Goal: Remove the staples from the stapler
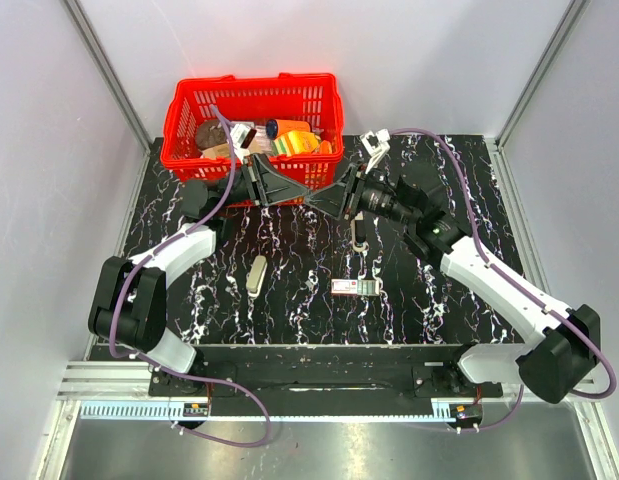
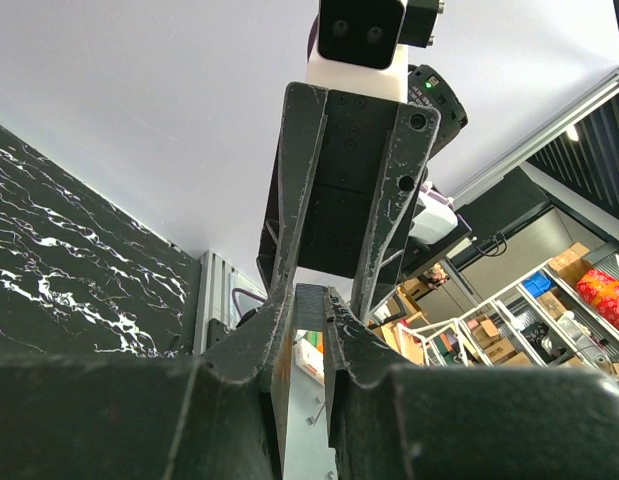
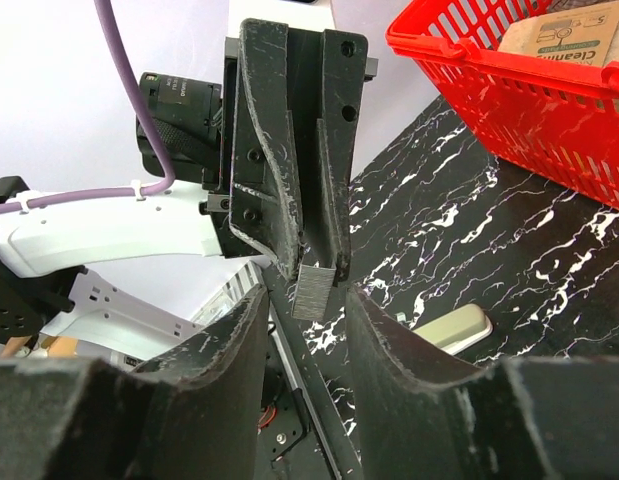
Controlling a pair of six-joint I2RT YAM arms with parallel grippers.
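Observation:
My left gripper (image 1: 314, 193) is shut on a short silver strip of staples (image 3: 314, 290) and holds it in the air near the red basket. In the left wrist view the strip (image 2: 311, 303) sits edge-on between my left fingers. My right gripper (image 1: 335, 198) faces the left one tip to tip. It is open, with a finger on each side of the strip (image 3: 307, 312), and I cannot tell whether either finger touches it. A slim silver-and-dark object, apparently the stapler (image 1: 358, 233), lies on the black marbled table just below the right gripper, partly hidden by it.
A red basket (image 1: 184, 110) full of groceries stands at the back, also in the right wrist view (image 3: 509, 80). A beige oblong block (image 1: 256, 274) lies left of centre. A small red-and-white box (image 1: 353, 287) lies near the middle front.

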